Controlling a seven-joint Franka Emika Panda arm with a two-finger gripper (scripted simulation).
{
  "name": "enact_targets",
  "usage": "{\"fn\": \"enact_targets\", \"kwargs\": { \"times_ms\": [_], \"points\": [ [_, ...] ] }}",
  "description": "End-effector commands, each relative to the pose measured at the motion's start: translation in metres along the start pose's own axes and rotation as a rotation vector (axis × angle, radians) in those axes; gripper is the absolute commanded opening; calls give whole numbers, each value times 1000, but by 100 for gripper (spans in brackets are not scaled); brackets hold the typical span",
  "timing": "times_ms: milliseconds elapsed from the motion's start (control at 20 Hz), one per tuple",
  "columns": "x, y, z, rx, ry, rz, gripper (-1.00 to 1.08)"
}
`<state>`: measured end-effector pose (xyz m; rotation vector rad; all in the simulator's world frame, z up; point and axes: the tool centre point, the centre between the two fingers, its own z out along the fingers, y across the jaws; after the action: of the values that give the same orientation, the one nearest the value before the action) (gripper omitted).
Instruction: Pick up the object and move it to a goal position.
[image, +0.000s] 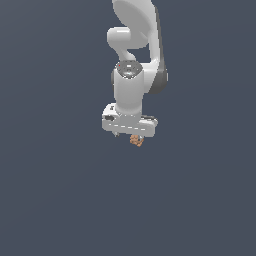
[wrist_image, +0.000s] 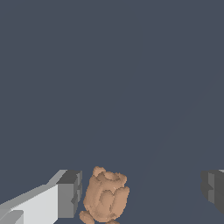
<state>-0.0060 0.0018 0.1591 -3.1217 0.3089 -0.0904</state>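
The object (wrist_image: 105, 197) is a small lumpy orange-brown item with rounded bumps. In the wrist view it sits between my two dark fingertips, close to one fingertip (wrist_image: 70, 192) and far from the other (wrist_image: 213, 188). My gripper (wrist_image: 141, 192) is open, with a wide gap on one side of the object. In the exterior view the object (image: 136, 141) peeks out just under the white hand of my gripper (image: 131, 136), which points straight down over it. The hand hides most of the fingers there.
The white arm (image: 131, 75) rises above the hand toward the top of the exterior view. A plain dark grey-blue surface (image: 60, 200) fills everything else in both views.
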Motion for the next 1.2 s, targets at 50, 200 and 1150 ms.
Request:
{"fn": "enact_targets", "kwargs": {
  "times_ms": [50, 200, 1150],
  "points": [
    [-18, -9, 16, -1, -13, 67, 100],
    [-36, -16, 29, -3, -25, 128, 100],
    [-88, -32, 63, -17, -55, 300, 100]
  ]
}}
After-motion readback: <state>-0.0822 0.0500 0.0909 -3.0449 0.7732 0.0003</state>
